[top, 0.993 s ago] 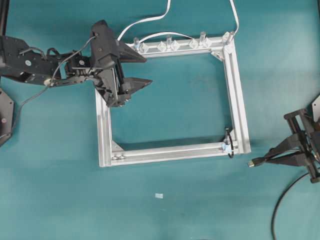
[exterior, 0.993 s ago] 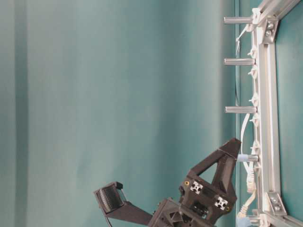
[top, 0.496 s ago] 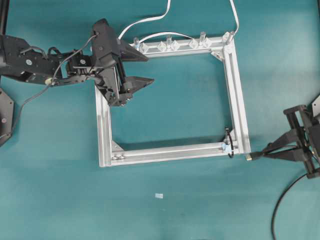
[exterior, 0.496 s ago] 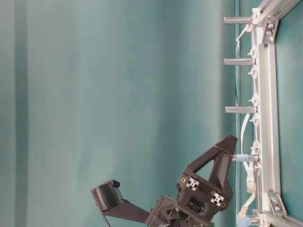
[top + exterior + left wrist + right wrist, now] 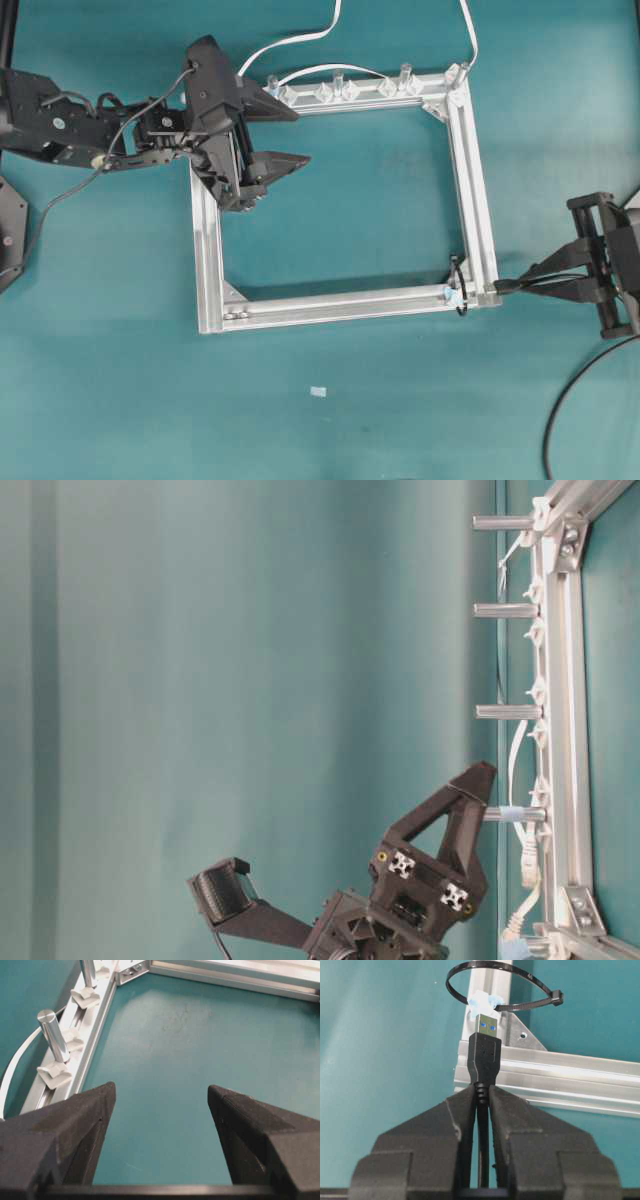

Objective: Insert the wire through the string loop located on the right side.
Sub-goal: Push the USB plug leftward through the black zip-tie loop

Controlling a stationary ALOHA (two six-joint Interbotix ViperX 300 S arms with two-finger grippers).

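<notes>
The teal counter (image 5: 380,420) carries a square frame of silver aluminium bars (image 5: 478,200), lying flat, with a row of short upright metal pegs (image 5: 52,1035) and clear plastic clips along its far bar. A flat white cable (image 5: 300,40) runs off the top of the overhead view from that bar.

The left arm's black gripper (image 5: 290,135) hovers over the frame's far-left corner, its fingers (image 5: 87,1110) spread wide with nothing between them; only bare counter shows in the gap in the left wrist view.

The right arm's black gripper (image 5: 505,287) reaches in from the right edge, its tips just beside the frame's near-right corner. Its fingers (image 5: 465,1110) are pressed together on the wire (image 5: 482,1155), a thin black cable, gripping it just behind the ribbed collar of its plug. The small flat rectangular plug (image 5: 486,1045) (silver metal tip, blue inside) sticks out straight ahead of the fingers.

The string loop (image 5: 500,982), a thin black band in an open ring with a small lock head on one side, stands at that near-right corner beside a scrap of pale blue tape (image 5: 481,1001). In the right wrist view the plug tip lines up just below the ring and overlaps the tape; the tip has not yet entered the ring.

The rest of the wire trails off the bottom right of the overhead view (image 5: 565,410).
</notes>
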